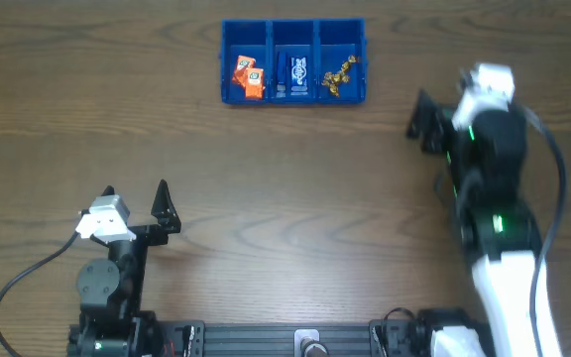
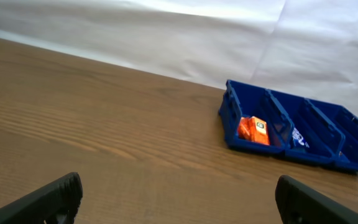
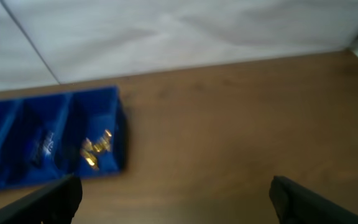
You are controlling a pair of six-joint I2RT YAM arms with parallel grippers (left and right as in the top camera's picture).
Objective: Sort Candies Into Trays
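The blue three-compartment tray (image 1: 292, 24) sits at the far edge of the desk (image 1: 285, 188), about midway along it. Orange candies (image 1: 249, 76) fill the compartment toward the left edge, blue-wrapped candies (image 1: 295, 71) the middle one, and gold candies (image 1: 341, 76) the third. The left gripper (image 1: 135, 188) is over the near left area, its claw apart and empty. The right gripper (image 1: 416, 114) is toward the right edge, near the tray, likewise apart and empty.
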